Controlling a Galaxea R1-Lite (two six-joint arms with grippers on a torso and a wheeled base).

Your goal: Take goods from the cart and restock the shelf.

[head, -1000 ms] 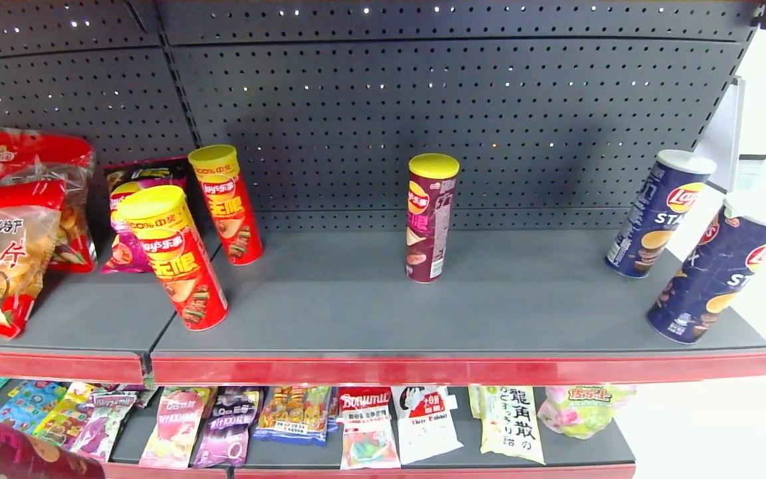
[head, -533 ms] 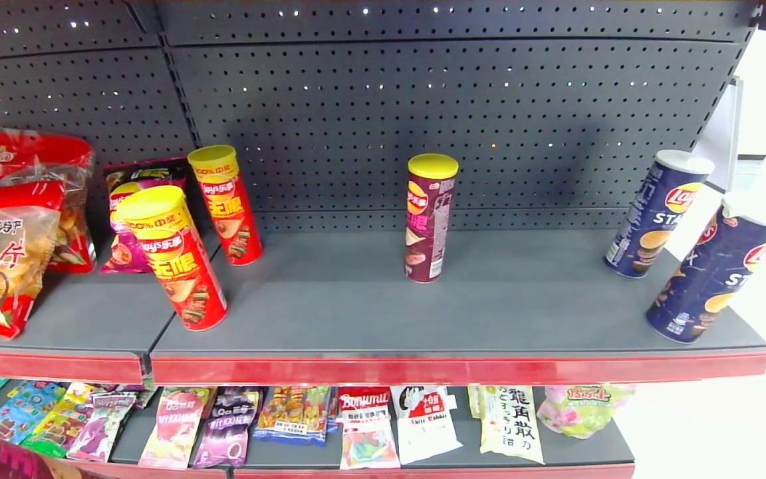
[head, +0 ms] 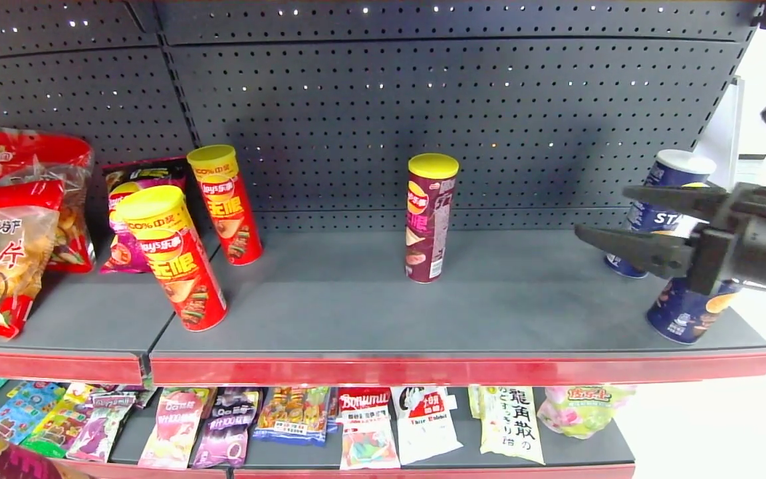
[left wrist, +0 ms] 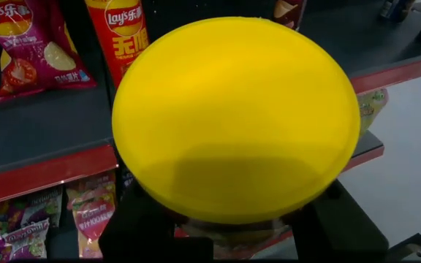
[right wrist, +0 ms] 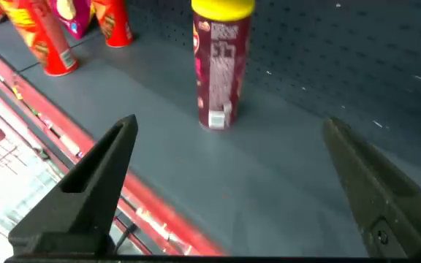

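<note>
Centrally, the shelf (head: 330, 313) has bare deck on either side of the upright purple can (head: 429, 219). Red cans (head: 173, 259) stand to its left and blue cans (head: 672, 169) at the far right end.

Left gripper (left wrist: 232, 232): clamped on the can (left wrist: 236, 117) to be stocked, its dark fingers flanking the body just under the yellow lid. In the wrist view the lid faces the camera, so the can's long axis runs along the gripper's line of sight, and the shelf's red front edge shows past the rim. In the head view the can sits at the lower left corner, under the level of the deck and on the robot's side of it.

Right gripper (head: 601, 211): spread wide and holding nothing, poised over the right part of the deck in front of the blue cans, fingers pointing toward the purple can.

Judgement: the goods are with the left arm, and free deck lies up and forward from the can. It likely must rise above the red edge and be set base-down between the red cans and the purple can.
</note>
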